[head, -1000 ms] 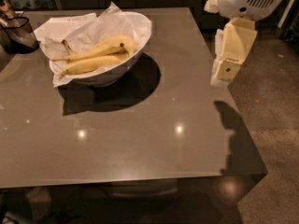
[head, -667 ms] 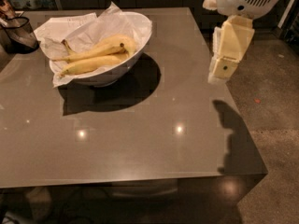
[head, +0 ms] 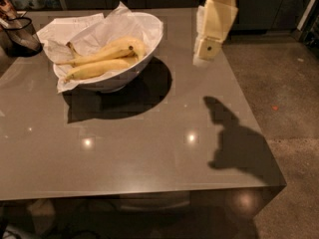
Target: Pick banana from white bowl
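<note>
Bowl: white bowl point(head: 155, 33) stands on the back left part of the table point(head: 149, 153), tilted a little toward the camera
Lining: crumpled white paper point(head: 87, 31) covers the inside and comes out over the rim at the left and at the back
Contents: two bananas point(head: 105, 59) lie side by side on the paper, touching each other, with stems pointing left; one has dark spots near its end
Other container: dark mesh container point(head: 22, 34) at the far left edge of the table, apart from the bowl; what is inside it I cannot tell
Gripper: gripper point(head: 202, 59) hangs in the air to the right of the bowl, above the right back part of the table, pointing down and slightly left
Grip state: nothing is seen in it; released or clenched, I cannot tell
Arm: cream link point(head: 218, 16) comes down from the top edge
Shadow: arm shadow point(head: 234, 141) falls on the table near the right front corner
</note>
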`<state>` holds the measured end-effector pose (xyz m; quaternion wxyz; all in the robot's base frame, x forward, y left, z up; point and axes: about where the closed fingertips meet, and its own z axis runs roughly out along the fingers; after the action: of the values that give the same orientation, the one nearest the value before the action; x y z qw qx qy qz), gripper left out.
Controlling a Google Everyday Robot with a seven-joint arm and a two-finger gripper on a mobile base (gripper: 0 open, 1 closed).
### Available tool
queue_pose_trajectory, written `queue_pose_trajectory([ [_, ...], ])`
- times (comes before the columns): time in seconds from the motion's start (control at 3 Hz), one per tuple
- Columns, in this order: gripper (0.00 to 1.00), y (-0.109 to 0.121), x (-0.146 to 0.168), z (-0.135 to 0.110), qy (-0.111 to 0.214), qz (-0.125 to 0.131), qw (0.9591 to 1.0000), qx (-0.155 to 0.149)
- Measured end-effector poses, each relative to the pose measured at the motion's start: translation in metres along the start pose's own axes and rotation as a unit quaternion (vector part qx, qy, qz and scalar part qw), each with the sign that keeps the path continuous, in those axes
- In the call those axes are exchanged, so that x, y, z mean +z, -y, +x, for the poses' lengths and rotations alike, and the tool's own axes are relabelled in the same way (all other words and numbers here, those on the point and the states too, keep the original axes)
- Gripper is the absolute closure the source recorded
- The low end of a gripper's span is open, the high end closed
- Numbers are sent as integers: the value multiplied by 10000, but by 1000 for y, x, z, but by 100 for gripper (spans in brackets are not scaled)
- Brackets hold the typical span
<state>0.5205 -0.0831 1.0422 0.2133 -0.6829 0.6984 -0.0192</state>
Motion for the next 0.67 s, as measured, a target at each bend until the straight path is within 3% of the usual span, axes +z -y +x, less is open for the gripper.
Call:
queue_pose_trajectory([
  [0.33, 0, 25, 10, -39, -38, -1, 9992, -386],
  [0.67, 0, 31, 10, -53, 86, 108, 9988, -464],
])
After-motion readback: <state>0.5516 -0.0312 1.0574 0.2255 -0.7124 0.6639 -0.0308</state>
